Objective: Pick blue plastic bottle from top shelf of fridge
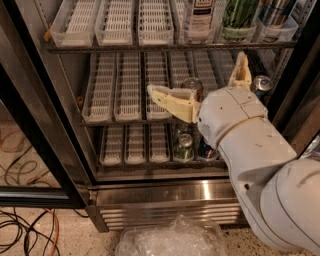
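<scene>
The blue plastic bottle (pixel 200 17) stands on the top shelf (pixel 150 47) of the fridge (pixel 165 192), right of middle. Only its lower part shows, with a pale label and a dark panel. A green bottle (pixel 239 12) stands next to it on the right. My gripper (pixel 196 72) is open wide in front of the middle rack, below the bottle and holding nothing. One cream finger (pixel 170 100) points left and the other finger (pixel 241 72) points up towards the top shelf's front edge.
White slotted lane trays (pixel 120 20) line the racks. Cans stand on the middle rack (pixel 192 85) (pixel 261 82), on the lower rack (pixel 184 147), and at the top right (pixel 272 12). The black door frame (pixel 40 130) stands open at left. A clear plastic bag (pixel 170 240) and cables (pixel 25 225) lie on the floor.
</scene>
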{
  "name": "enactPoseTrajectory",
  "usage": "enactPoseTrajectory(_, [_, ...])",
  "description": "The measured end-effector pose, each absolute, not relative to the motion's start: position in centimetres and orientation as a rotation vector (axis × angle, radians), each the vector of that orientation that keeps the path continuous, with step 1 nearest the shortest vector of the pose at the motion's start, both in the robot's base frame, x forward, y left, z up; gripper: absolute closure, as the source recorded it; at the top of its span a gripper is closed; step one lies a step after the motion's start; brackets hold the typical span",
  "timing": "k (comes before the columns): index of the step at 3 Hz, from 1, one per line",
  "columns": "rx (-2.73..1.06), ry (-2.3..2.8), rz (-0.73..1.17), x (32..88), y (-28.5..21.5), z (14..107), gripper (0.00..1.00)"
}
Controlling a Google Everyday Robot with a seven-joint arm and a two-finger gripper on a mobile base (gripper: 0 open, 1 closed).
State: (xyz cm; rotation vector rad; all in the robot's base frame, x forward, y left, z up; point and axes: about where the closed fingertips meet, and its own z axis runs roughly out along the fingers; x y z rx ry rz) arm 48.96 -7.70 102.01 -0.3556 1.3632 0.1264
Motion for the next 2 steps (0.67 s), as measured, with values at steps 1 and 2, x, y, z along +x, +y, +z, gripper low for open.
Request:
enactPoseTrajectory(1, [-0.355,1.364,0.128,48.96,-7.67,102.04,0.00])
enactPoseTrajectory(2, [-0.337,1.401,0.156,49.06,-7.80,102.40,0.00])
